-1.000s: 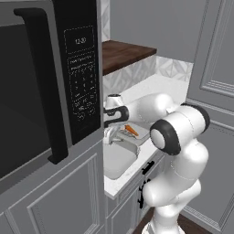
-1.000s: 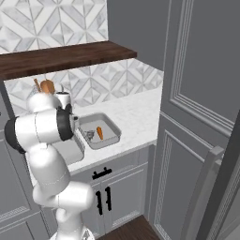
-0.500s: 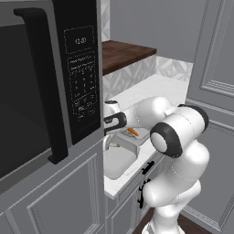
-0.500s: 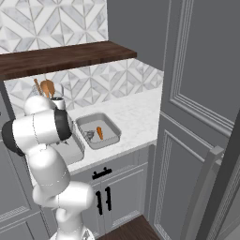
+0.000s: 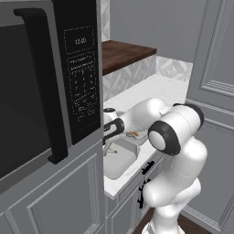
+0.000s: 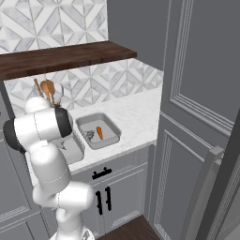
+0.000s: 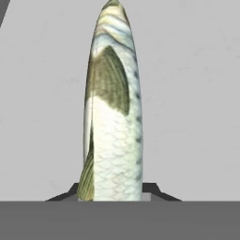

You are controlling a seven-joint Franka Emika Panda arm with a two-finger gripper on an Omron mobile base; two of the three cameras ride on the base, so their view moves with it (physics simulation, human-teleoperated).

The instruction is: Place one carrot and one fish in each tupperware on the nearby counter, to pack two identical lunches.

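Closest to you, in the hand view, the fish [image 7: 114, 108] stands lengthwise straight up from between the dark fingertips [image 7: 157, 190], pale scaled belly toward the camera with an olive fin patch high on it and another fin low at its left edge; the claw is pinched narrow on the fish, against a plain grey ground. In the left base view you see the gripper [image 5: 109, 130] hanging over the near tray [image 5: 119, 157], tucked close beside the dark microwave [image 5: 50, 87] and its keypad; whether the fish touches the tray floor you cannot tell from here. That near tray sits on the white counter [image 5: 151, 91] just at its front edge, and the small thin item seen in it is the fish that the gripper holds. Just beyond it, in the right base view, you find the 2nd tray [image 6: 97, 131], beside the 1st and nearly touching it, with 1 carrot [image 6: 99, 133] lying on its floor and a small grey shape [image 6: 90, 136] just left of the carrot, too small to tell apart for certain. Farther back, wooden utensils [image 6: 46, 89] stand against the patterned backsplash [image 6: 117, 77], under the dark wooden shelf [image 6: 65, 54]. To the right a tall grey cabinet [image 6: 201, 108] rises.
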